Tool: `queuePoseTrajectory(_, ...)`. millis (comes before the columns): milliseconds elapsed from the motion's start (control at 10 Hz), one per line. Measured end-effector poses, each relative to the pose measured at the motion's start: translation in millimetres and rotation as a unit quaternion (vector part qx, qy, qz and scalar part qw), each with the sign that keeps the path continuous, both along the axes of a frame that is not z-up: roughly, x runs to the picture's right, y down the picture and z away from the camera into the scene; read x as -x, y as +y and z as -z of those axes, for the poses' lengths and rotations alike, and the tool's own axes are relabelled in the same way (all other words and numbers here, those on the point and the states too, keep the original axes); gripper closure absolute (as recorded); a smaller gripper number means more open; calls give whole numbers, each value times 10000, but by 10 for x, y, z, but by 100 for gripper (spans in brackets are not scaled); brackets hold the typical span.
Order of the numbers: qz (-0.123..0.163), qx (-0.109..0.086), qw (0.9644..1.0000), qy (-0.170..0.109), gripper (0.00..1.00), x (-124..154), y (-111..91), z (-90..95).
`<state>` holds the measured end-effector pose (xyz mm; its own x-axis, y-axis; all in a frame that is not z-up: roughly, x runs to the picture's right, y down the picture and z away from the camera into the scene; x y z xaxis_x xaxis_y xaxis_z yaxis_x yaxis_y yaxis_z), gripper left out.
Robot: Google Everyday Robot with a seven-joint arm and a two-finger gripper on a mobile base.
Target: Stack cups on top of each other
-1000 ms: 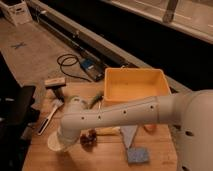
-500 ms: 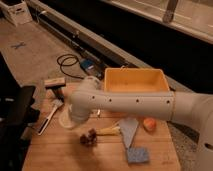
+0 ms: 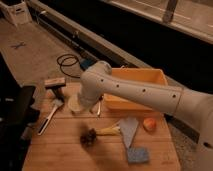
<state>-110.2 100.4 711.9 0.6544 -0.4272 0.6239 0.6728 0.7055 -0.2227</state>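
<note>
Wooden table point(image 3: 65, 147) | gripper point(image 3: 83, 103) clamped on cream cup point(image 3: 74, 104) | beside yellow tub point(image 3: 137, 100)

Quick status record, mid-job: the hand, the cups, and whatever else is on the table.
hand: closed, at the arm's tip, over the table, left of the tub in view
cream cup: at the hand, seemingly held
green cup: not visible
tub: yellow, at the table's rear
ball: orange, in front of the tub
sponge: blue, near the front edge
stack: not done
</note>
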Motion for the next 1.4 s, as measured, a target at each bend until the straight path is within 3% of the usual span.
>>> queuePoseTrajectory(500,10,-23,10000,54,100,2,-6,3)
queuePoseTrajectory(800,-23,-265,9994,229,100,-116,-346,-50)
queuePoseTrajectory(1000,-73,-390,9990,226,100,-198,-693,-170)
queuePoseTrajectory(1400,-12,-276,9996,64,100,-113,-977,-438)
